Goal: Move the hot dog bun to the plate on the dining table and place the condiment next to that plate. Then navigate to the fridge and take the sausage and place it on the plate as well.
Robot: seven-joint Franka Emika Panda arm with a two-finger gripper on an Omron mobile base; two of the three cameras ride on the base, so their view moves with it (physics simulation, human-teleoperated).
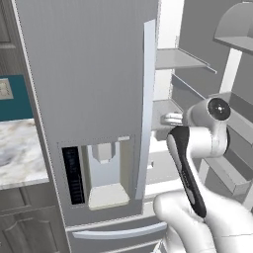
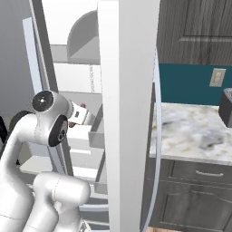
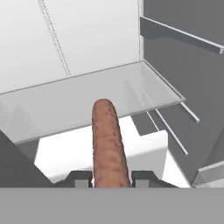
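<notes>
All three pictures are rendered and evenly lit, with no clear lamp and no strong direction of light. The inside of the fridge [image 3: 87,39] ranges from white to grey, and the rail on its back wall stays visible. Shadows are soft and pale; a faint grey one lies under the glass shelf [image 3: 87,98]. The marble bench [image 2: 195,131] shows a mild shine but no hard glare. Edges look a little soft and jagged from low resolution. The sausage [image 3: 107,140] is sharp, with no motion blur. Straight lines stay straight at the borders.
</notes>
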